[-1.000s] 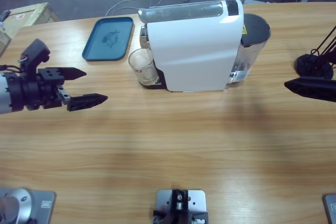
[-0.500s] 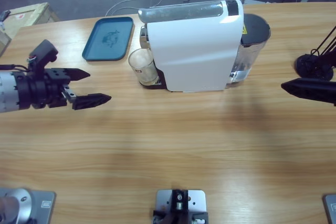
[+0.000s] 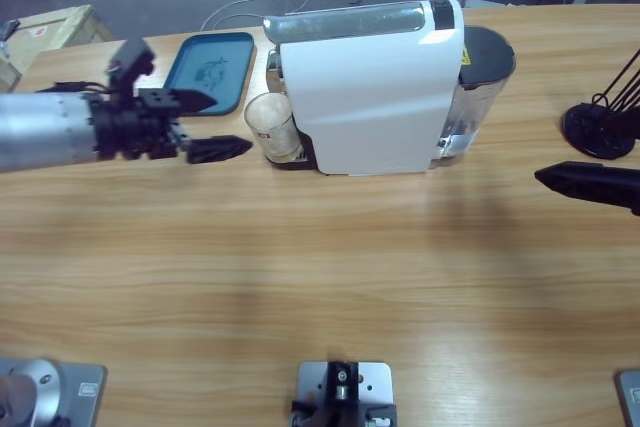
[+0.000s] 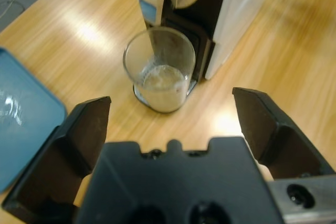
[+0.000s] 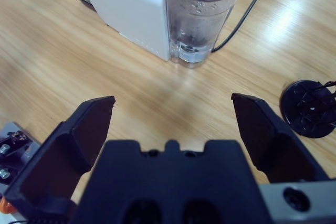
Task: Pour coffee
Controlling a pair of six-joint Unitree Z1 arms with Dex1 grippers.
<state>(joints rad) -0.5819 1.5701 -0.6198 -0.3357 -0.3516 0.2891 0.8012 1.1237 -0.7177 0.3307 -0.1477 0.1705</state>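
Note:
A clear glass point(image 3: 272, 127) stands under the spout of the white coffee machine point(image 3: 370, 87). In the left wrist view the glass point(image 4: 160, 69) has a pale bottom, and the coffee machine is in view behind it. My left gripper point(image 3: 222, 125) is open just left of the glass, level with it and not touching; the wrist view shows the left gripper point(image 4: 170, 108) with its jaws spread wide on either side of the glass. My right gripper point(image 3: 585, 180) hangs at the table's right edge, and in its wrist view the right gripper point(image 5: 173, 114) is open and holds nothing.
A blue tray point(image 3: 207, 72) lies behind the left gripper, left of the machine. The machine's water tank point(image 3: 482, 87) sits at its right end. A black round base point(image 3: 595, 127) stands near the right gripper. A wooden crate point(image 3: 50, 27) is at the far left.
The left arm has swung up and to the right, from the table's left side to just beside the glass, jaws still open. The right gripper has barely shifted.

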